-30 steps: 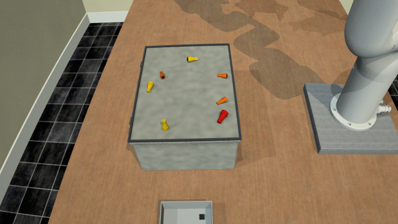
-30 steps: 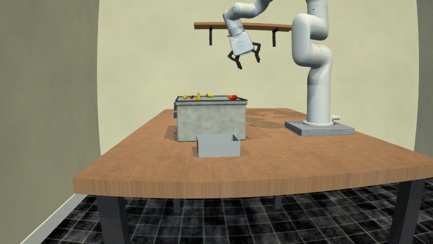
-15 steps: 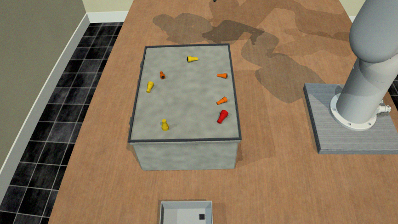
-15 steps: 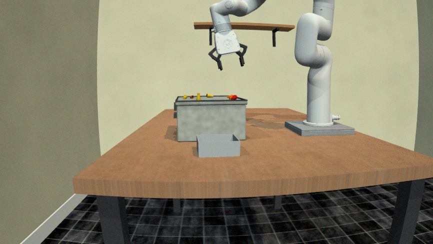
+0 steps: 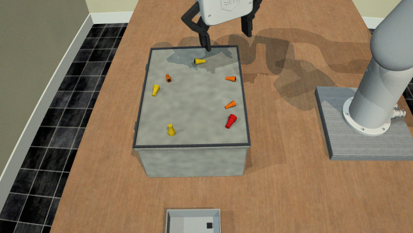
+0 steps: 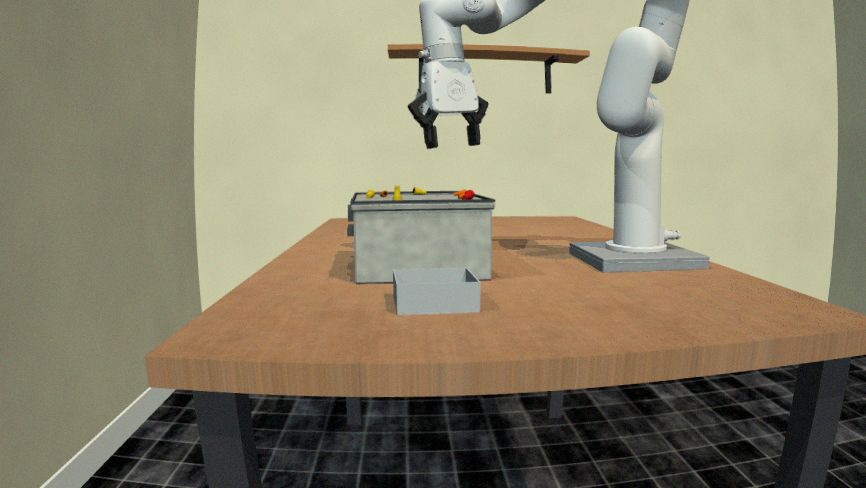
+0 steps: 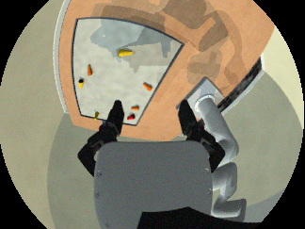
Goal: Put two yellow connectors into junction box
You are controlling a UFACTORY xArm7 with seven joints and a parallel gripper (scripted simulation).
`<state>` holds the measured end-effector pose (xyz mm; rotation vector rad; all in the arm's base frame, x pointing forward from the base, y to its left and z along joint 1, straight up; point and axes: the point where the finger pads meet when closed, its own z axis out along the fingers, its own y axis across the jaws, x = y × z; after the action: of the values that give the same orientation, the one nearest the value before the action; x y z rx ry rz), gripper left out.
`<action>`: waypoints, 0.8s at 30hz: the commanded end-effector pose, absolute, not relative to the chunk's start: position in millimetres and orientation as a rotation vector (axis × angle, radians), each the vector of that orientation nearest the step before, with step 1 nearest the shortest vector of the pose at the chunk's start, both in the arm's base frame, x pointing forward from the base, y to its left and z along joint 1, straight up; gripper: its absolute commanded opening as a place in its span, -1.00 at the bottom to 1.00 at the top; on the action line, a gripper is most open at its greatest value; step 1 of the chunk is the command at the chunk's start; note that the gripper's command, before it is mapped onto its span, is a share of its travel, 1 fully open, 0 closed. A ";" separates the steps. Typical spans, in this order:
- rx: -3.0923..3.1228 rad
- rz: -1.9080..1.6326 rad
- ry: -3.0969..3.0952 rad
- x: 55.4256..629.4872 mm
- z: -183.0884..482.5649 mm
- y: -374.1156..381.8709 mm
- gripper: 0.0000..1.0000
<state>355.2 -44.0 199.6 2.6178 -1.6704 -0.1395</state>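
We held the gripper (image 6: 451, 144) high above the far edge of the tool case (image 5: 192, 160), fingers (image 5: 205, 43) spread wide and holding nothing, and the nearest yellow connector (image 5: 199, 60) lay on its side well below. Two more yellow connectors (image 5: 155, 90) (image 5: 170, 130) lay along the lid's left side. The junction box (image 6: 436, 297) sat unfilled on the worktop (image 5: 289, 188), near of the case.
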 end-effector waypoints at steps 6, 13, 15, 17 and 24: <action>2.825 -0.023 -1.367 353.4 179.9 39.8 1.00; 2.861 0.000 -1.298 349.1 174.7 55.5 1.00; 2.861 0.000 -1.297 349.1 174.7 55.5 1.00; 2.861 0.000 -1.297 349.1 174.7 55.5 1.00; 2.861 0.000 -1.297 349.1 174.7 55.5 1.00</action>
<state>348.0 54.9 173.5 2.8586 -1.2988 -0.0059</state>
